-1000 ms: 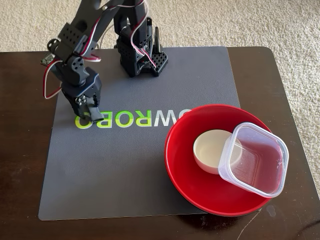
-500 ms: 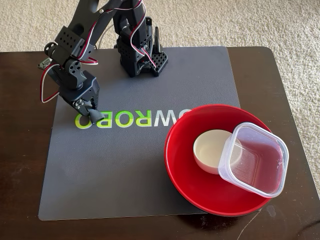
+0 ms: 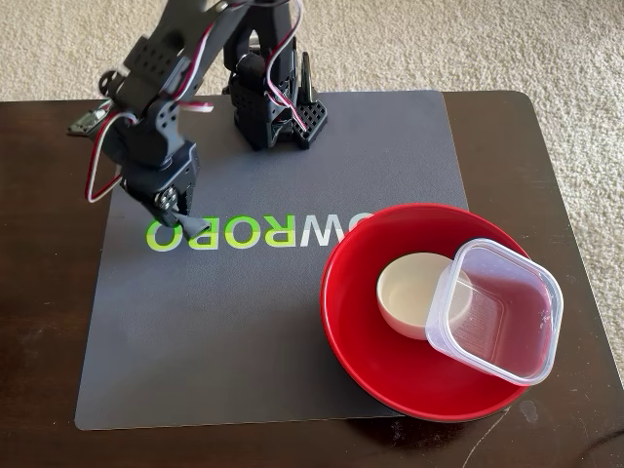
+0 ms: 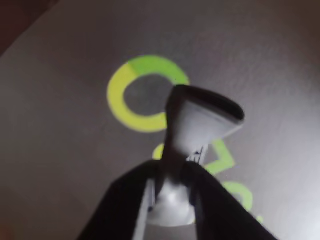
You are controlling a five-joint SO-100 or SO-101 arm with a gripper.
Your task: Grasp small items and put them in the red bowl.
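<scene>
In the fixed view the arm's base stands at the far edge of a grey mat (image 3: pixel 244 341), and the arm reaches down to the left, over the green end of the lettering (image 3: pixel 258 232) printed across the mat. The fingers (image 3: pixel 183 224) point down at the mat's far-left part, closed on a short dark-grey stubby bar (image 3: pixel 190 227) whose tip shows just below them, above the first green letter. The wrist view shows the grip more closely: the two dark fingers (image 4: pixel 125 200) come up from the lower edge and pinch the bar (image 4: pixel 200 117) at its narrow lower end, with its wider dark end standing out over a yellow-green ring letter on the mat (image 4: pixel 60 100). Whether the bar touches the mat cannot be told.

The red bowl (image 3: pixel 356 331) sits at the near right of the mat, its right rim reaching over the mat's edge onto the dark wooden bench (image 3: pixel 39 292). Inside it lies a small cream round dish (image 3: pixel 409 291), left of centre. A clear square plastic tub (image 3: pixel 499 310) rests tilted in the right side of the bowl, touching the dish and overhanging the bowl's right rim. The bowl is well apart from the fingers. Pale carpet (image 3: pixel 487 44) shows beyond the bench.
</scene>
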